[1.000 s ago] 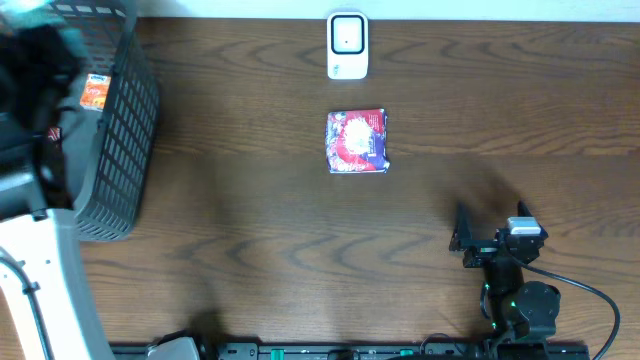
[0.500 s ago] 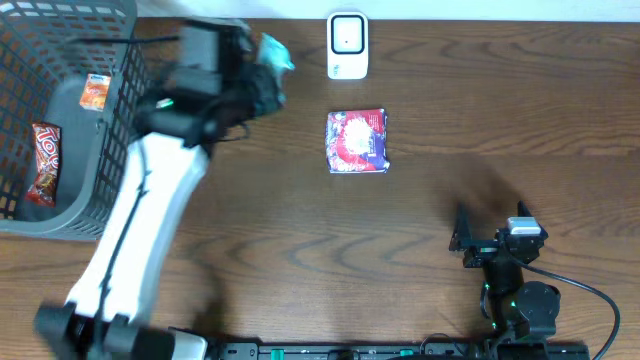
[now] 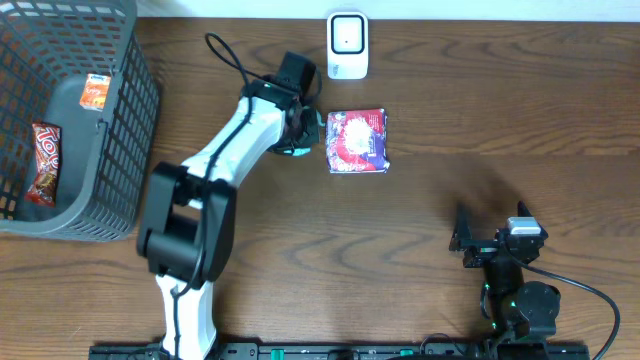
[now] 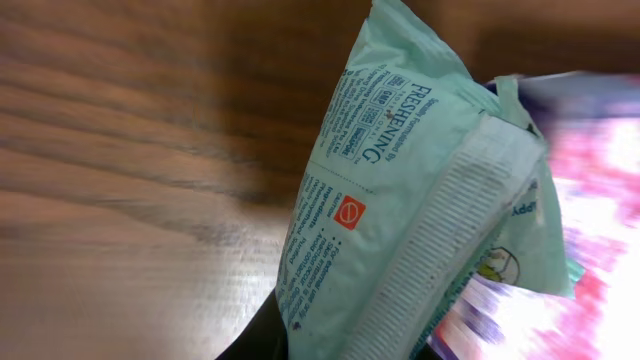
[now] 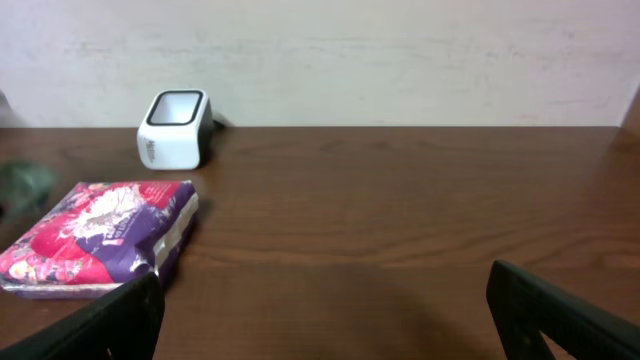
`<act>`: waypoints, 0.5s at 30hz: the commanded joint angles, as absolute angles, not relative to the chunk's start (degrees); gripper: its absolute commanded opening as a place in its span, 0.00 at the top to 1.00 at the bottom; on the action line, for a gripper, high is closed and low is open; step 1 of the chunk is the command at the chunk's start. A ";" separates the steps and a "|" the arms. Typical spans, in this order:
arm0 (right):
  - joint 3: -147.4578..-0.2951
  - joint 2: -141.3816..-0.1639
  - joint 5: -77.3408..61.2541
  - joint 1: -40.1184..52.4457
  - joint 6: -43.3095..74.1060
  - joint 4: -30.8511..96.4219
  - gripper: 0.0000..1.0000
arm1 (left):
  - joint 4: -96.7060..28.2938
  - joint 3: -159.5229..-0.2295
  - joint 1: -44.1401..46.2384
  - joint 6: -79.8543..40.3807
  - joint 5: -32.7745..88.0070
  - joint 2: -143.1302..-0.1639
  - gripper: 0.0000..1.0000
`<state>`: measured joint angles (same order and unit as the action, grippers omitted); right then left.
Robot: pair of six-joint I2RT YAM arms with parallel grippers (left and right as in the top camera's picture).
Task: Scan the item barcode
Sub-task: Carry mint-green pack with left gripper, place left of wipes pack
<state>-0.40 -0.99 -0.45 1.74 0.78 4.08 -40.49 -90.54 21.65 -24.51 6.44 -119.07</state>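
From above, the left gripper (image 3: 298, 138) is mostly buried under its own wrist. Its camera shows only a dark shape at the bottom edge, yet the jaws look clenched on the mint-green packet (image 4: 400, 200), which fills that view up close. The pink and purple blur behind it is hard to read.

The packet hangs over the table (image 3: 450, 100), just left of the purple packet (image 3: 356, 140) and near the white scanner (image 3: 347, 45) at the far edge. A grey basket (image 3: 130, 120) at the far left holds two snack packets (image 3: 42, 160). The right gripper (image 5: 322, 290) sits well apart at the near right, jaws spread wide and holding nothing.

The green packet is tilted, with a white crimped seam, the word "FRESHENING" and a small red square; the finer print is too small to read.
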 commanded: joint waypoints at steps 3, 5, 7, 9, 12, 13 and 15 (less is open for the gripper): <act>-0.32 -0.75 -0.54 1.39 0.14 4.29 0.01 | -37.74 -90.17 22.72 -27.29 16.27 -122.26 0.93; -0.32 -0.75 -0.54 1.39 0.14 4.29 0.01 | -36.51 -90.17 23.66 -27.27 16.93 -122.61 0.83; -0.32 -0.75 -0.54 1.39 0.14 4.29 0.01 | -35.40 -90.17 24.62 -27.27 16.93 -122.61 0.61; -0.32 -0.75 -0.54 1.39 0.14 4.29 0.01 | -34.06 -90.19 25.39 -26.72 16.93 -122.58 0.37; -0.32 -0.75 -0.54 1.39 0.14 4.29 0.01 | -33.63 -91.00 25.56 -24.62 16.93 -122.21 0.30; -0.32 -0.75 -0.54 1.39 0.14 4.29 0.01 | -33.78 -91.46 25.30 -24.38 16.93 -121.73 0.27; -0.32 -0.75 -0.54 1.39 0.14 4.29 0.01 | -33.95 -92.36 24.58 -24.21 16.95 -120.31 0.24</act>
